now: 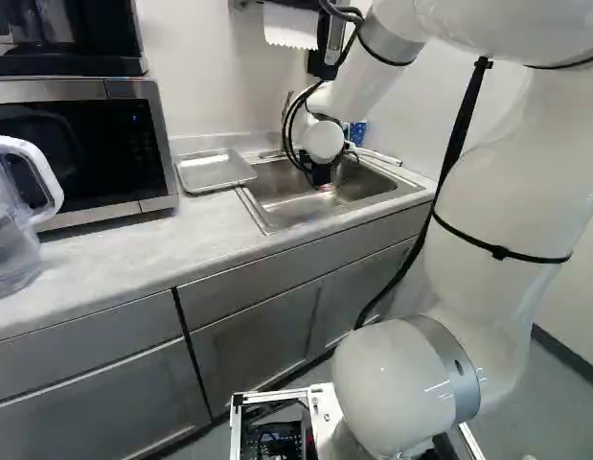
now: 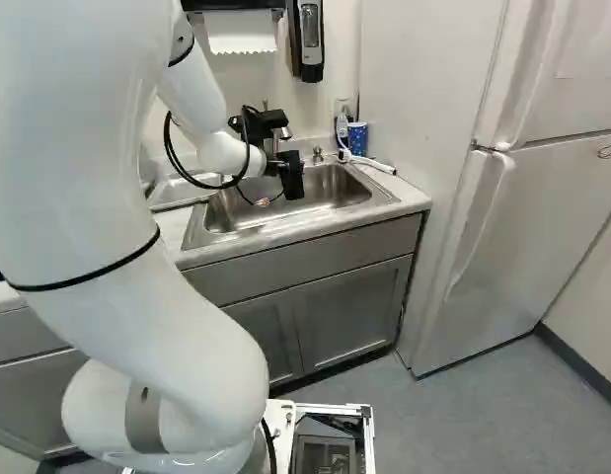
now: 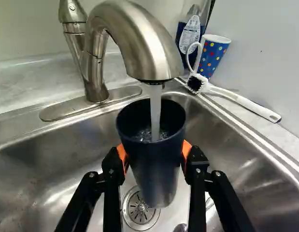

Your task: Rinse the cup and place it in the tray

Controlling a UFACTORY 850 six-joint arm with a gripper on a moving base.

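Observation:
My gripper (image 1: 322, 180) reaches over the sink (image 1: 277, 213); in the right base view the gripper (image 2: 264, 200) hangs above the basin. In the wrist view the gripper (image 3: 153, 157) is shut on a dark blue cup (image 3: 152, 166), an orange pad on either side. The cup is upright with its mouth open under the faucet (image 3: 135, 34). A stream of water (image 3: 155, 108) falls into it, and bubbling water shows inside. The metal tray (image 1: 216, 171) lies on the counter left of the sink in the left base view.
A drain (image 3: 139, 210) lies below the cup. Past the sink's corner stand a spotted paper cup (image 3: 214, 55), a soap bottle (image 3: 190, 31) and a white brush (image 3: 241, 100). A microwave (image 1: 80, 153) and a clear pitcher (image 1: 13, 216) occupy the counter; a fridge (image 2: 542, 217) stands beside it.

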